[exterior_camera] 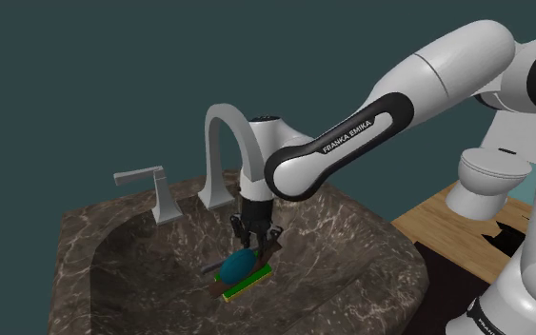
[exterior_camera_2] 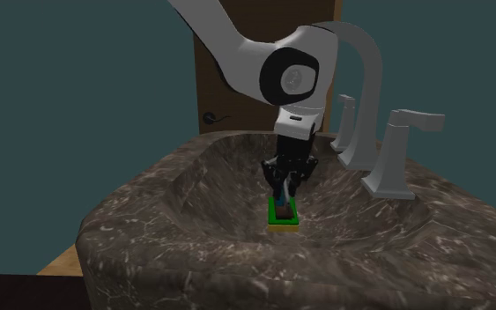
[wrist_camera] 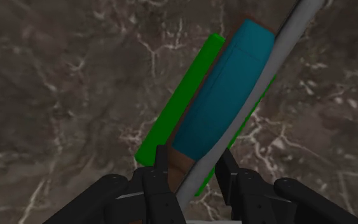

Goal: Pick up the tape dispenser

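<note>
Claw (wrist_camera: 193, 162) clenched on tape dispenser (wrist_camera: 222, 95).
Its blue body is seated in the dark marbled sink basin (exterior_camera: 342, 276), at 6 o'clock from the faucet (exterior_camera: 220, 152) in the shoulder view.

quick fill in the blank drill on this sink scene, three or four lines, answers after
The tape dispenser sits inside a dark marbled ___.
The top of the sponge under it is coloured ___.
The gripper at the dispenser's end is coloured ___.
In the shoulder view, a white ___ stands on the wooden floor at the right.
Missing words: sink; green; black; toilet.
</note>
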`<state>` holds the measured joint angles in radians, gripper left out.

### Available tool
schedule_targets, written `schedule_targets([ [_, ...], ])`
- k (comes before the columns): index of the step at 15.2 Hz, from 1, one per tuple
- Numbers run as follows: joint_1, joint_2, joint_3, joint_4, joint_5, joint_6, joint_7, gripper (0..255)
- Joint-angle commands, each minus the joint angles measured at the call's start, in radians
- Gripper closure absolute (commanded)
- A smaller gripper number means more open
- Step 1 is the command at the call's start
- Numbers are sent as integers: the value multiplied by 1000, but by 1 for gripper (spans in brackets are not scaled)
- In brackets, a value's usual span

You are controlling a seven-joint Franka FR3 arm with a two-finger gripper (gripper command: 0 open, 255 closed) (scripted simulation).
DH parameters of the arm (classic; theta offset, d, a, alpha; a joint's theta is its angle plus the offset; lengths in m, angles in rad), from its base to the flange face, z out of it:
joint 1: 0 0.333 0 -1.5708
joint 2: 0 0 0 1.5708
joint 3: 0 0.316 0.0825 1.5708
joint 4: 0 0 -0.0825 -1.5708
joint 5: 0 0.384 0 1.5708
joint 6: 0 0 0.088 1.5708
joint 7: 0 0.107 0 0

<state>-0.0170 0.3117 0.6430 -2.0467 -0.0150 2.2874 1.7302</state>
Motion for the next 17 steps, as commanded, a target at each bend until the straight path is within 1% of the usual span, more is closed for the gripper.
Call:
schedule_targets([
  [1, -1, -1, 2, 15, 3, -19, -2, 255],
  [15, -33, -109, 32, 92, 72, -187, -28, 255],
  [17, -33, -110, 32, 93, 73, -189, -28, 255],
])
